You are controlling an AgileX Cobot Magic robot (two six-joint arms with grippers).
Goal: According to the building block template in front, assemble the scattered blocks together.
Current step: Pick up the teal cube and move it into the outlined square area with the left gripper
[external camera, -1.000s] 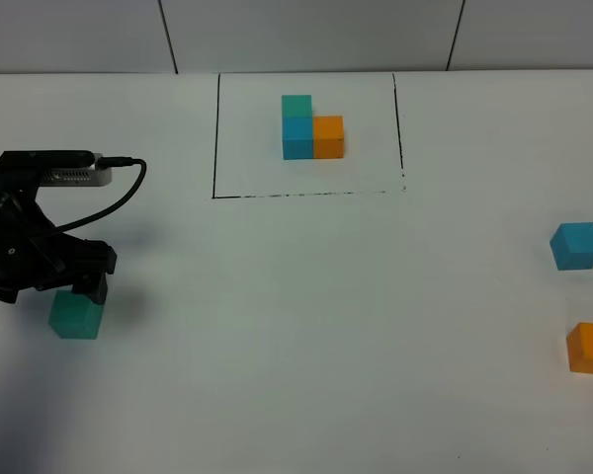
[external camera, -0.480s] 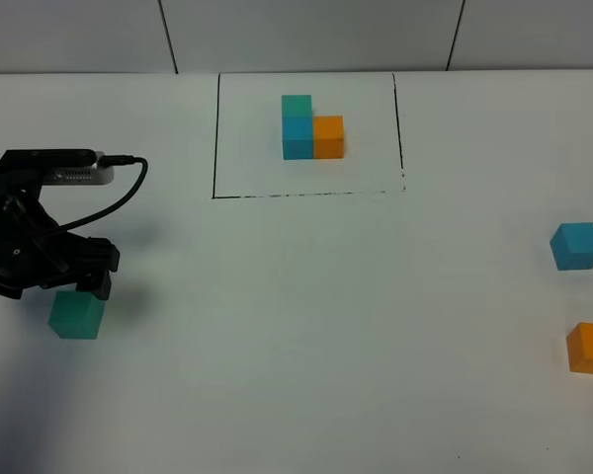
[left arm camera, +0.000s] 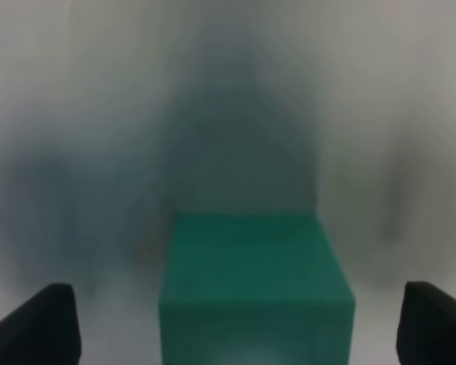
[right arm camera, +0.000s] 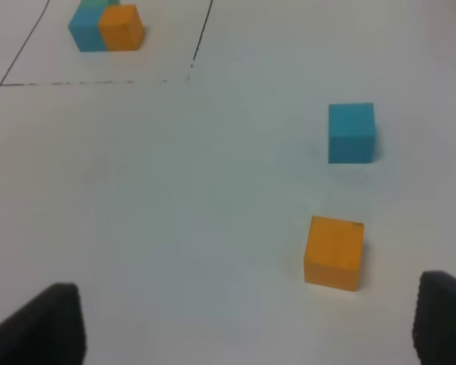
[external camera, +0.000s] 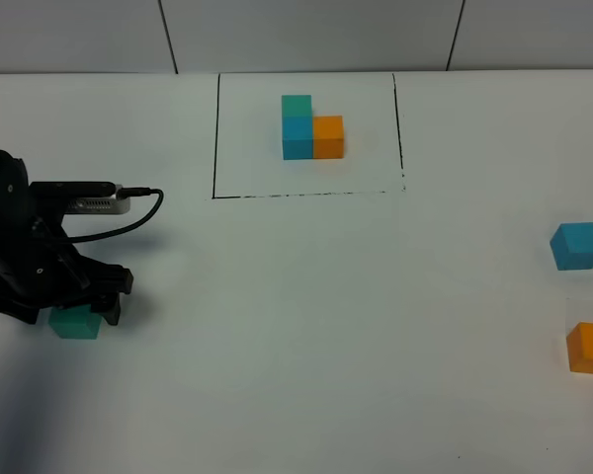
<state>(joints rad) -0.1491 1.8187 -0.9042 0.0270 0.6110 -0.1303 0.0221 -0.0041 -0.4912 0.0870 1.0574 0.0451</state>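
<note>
The template (external camera: 311,128), joined teal-green, blue and orange cubes in an L, sits inside a black-lined rectangle at the far middle; it also shows in the right wrist view (right arm camera: 106,26). The loose teal-green cube (external camera: 76,322) lies at the left. My left gripper (external camera: 77,308) is open and lowered over it, and the cube (left arm camera: 254,289) sits between the two fingertips (left arm camera: 34,327). The loose sky-blue cube (external camera: 577,246) and orange cube (external camera: 590,348) lie at the right edge. My right gripper (right arm camera: 243,331) is open and empty, short of the orange cube (right arm camera: 334,252) and blue cube (right arm camera: 351,133).
The white table (external camera: 326,326) spreads between the left cube and the two right cubes. A wall with dark seams (external camera: 168,35) runs along the far edge. The left arm's cable (external camera: 138,212) loops beside the arm.
My left gripper has dropped down and shifted slightly right, so it now straddles the teal-green cube and covers its top. The cubes have not moved.
</note>
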